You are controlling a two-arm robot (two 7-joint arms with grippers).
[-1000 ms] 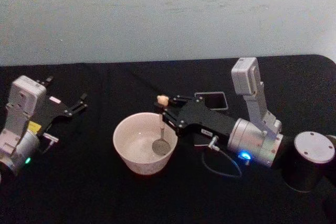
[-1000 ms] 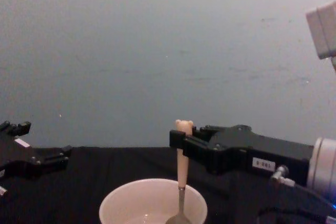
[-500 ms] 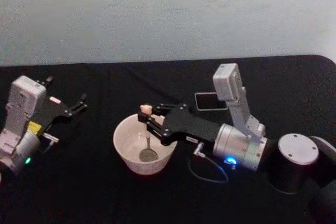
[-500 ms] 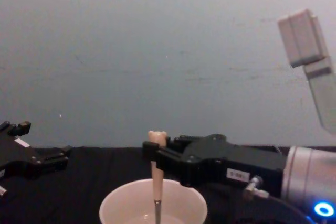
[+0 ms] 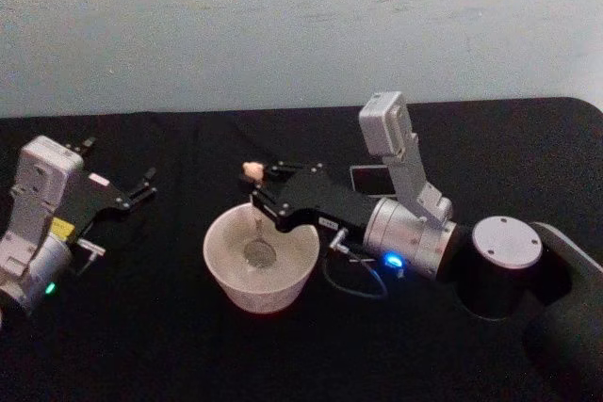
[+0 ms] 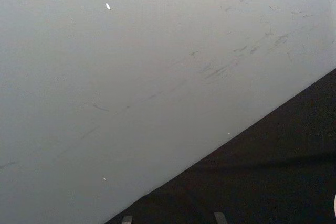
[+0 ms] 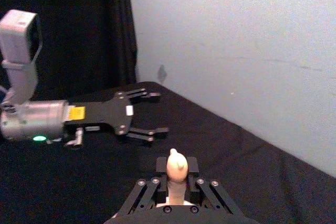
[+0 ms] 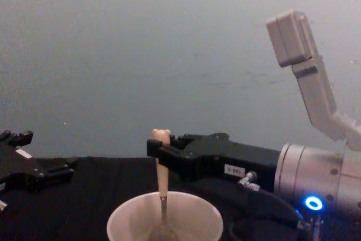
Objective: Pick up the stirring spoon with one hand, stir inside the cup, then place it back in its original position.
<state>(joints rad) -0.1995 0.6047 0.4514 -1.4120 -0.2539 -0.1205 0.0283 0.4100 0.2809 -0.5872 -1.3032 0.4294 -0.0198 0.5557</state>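
Observation:
The cream-white cup stands on the black table in front of me, its rim also low in the chest view. My right gripper is shut on the beige handle of the stirring spoon, just below its bear-head top. The spoon stands nearly upright with its metal bowl down inside the cup, near the cup's middle. The dark grey holder stands behind the right arm, partly hidden by the wrist camera. My left gripper rests open at the far left.
A black cloth covers the table, which ends at a pale wall. The right arm's cable loops just right of the cup. There is free tabletop between the cup and the left gripper.
My right gripper has swept the spoon leftward through the cup, from its right side to near its middle. The left arm has not moved.

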